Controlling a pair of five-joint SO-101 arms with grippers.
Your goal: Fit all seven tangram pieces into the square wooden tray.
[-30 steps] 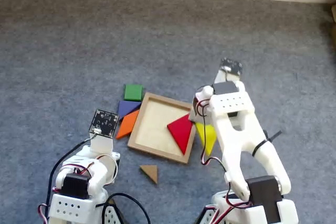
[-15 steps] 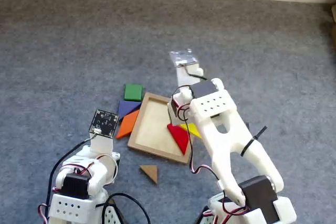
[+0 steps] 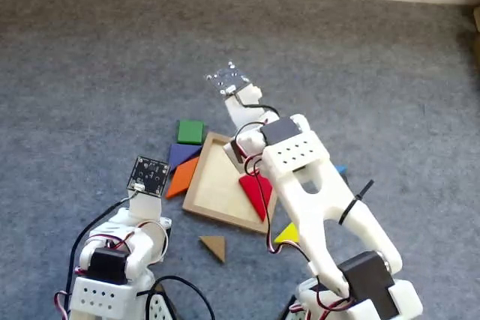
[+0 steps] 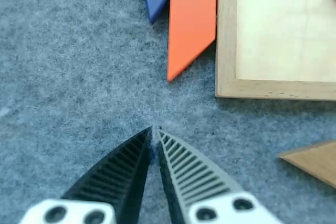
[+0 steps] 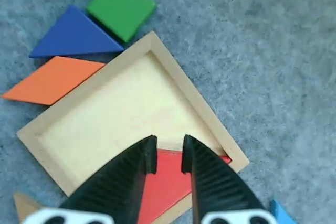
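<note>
a grey carpet-like cover [image 3: 90, 58] carries everything. the tray [image 3: 195, 185] lies flat on it. an orange parallelogram [image 3: 182, 177] lies against the tray's left rim, with a blue triangle [image 3: 180, 154] touching it on the far side. a green square [image 3: 190, 131] sits just beyond the tray's far left corner. a brown triangle [image 3: 214, 246] lies near the tray's near rim, apart from it. a yellow triangle [image 3: 287, 234] lies off the near right corner, and a blue bit [image 3: 340, 171] lies right of the tray, both partly hidden.
</note>
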